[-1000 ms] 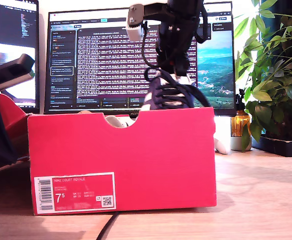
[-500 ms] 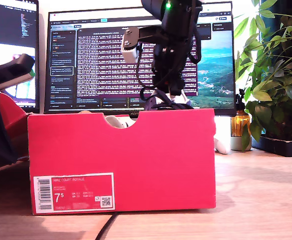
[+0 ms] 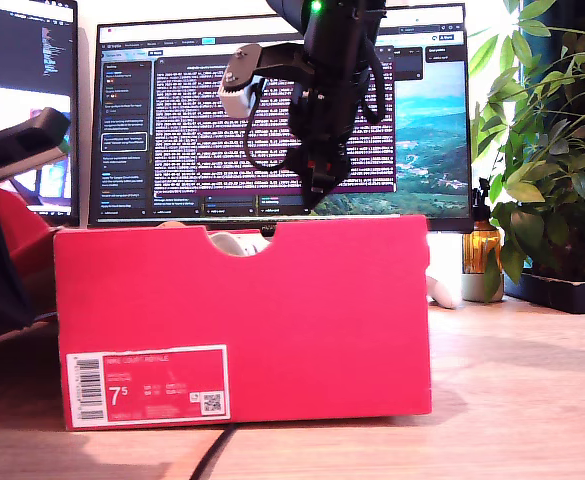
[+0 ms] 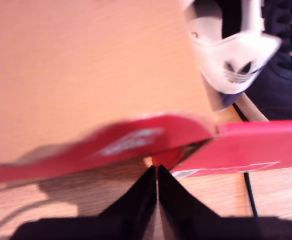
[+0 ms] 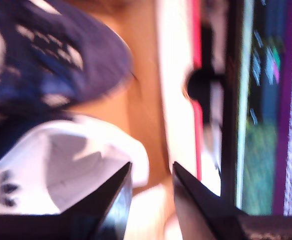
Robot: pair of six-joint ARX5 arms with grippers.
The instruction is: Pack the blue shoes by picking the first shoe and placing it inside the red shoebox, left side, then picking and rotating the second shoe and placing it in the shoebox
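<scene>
Presently, blue shoes (image 4: pixel 250 55) inside red shoebox (image 3: pixel 242 320) on counter (image 3: pixel 522 400); light, soft suede (stiff heel best for holding); my second gripper (image 5: pixel 150 187) narrowly open, empty; my first gripper (image 4: pixel 157 180) closed, empty.

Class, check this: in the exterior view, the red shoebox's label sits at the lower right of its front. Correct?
No. The exterior view shows the label at the lower left of the red shoebox's front.

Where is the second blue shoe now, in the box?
In. The second wrist view shows both shoes lying inside the red box, below my open second gripper.
</scene>
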